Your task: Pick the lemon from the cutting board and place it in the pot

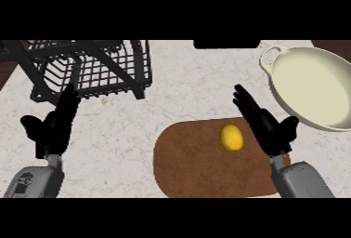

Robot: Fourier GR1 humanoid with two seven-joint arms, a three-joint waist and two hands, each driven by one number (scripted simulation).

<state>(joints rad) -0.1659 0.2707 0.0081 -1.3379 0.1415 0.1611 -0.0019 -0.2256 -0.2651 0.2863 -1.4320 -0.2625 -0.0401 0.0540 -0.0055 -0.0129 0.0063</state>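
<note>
**Lemon lying just to the left of the open right hand, before the grasp**

The lemon [232,138] is shown resting on the brown cutting board [198,172], towards the board's upper right part, with its long axis running nearly straight away from the robot, tilted only slightly. The right hand [269,128] is seen over the board's right edge, fingers held straight and pointing away from the robot and a little to the left, thumb set apart on the outer side; nothing is held in it. The lemon is thus placed just beside this hand, on its inner (left) side, level with the palm, and apart from it by a narrow gap.

The left hand [53,125] is shown well apart from the board, over the pale surface [178,93] below the black wire rack [89,65], its fingers likewise straight and empty. The right hand is judged the nearer by far, and the grasp is expected to fall to it.

The cream pot [322,121] is located up and to the right of the right hand, its rim close to the board's right corner, its hollow unoccupied. The task is judged to be at the approach stage: a short sideways shift to the left is called for, the fingers closing across the lemon's short axis.
</note>
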